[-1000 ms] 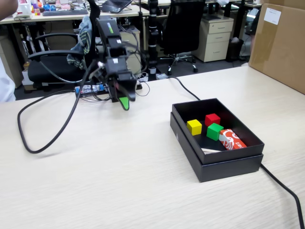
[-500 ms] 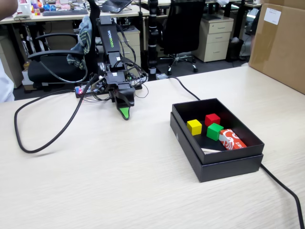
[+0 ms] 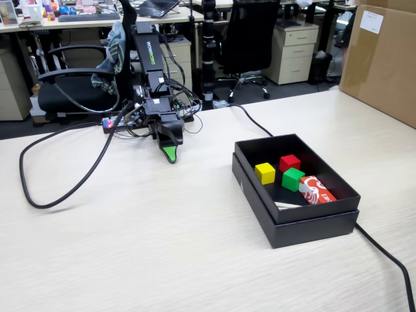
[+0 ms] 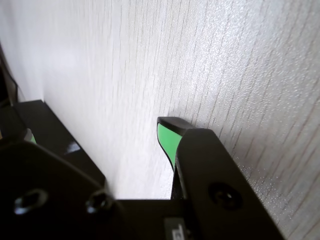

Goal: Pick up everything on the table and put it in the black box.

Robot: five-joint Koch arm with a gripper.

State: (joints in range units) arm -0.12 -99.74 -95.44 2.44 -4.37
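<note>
At the left of the fixed view the claw [image 3: 169,155] is seen tip-down just over the table [image 3: 130,247], well apart from the box [image 3: 296,224] to its right. Its jaws are spread with nothing between them. The yellow cube [image 3: 264,172] is already lodged inside the box, so no reach seems called for.

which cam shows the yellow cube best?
Fixed view: the yellow cube sits in plain sight inside the black box, beside the red and green cubes. The wrist view shows only the hand, tabletop and part of the box, no cube.
</note>
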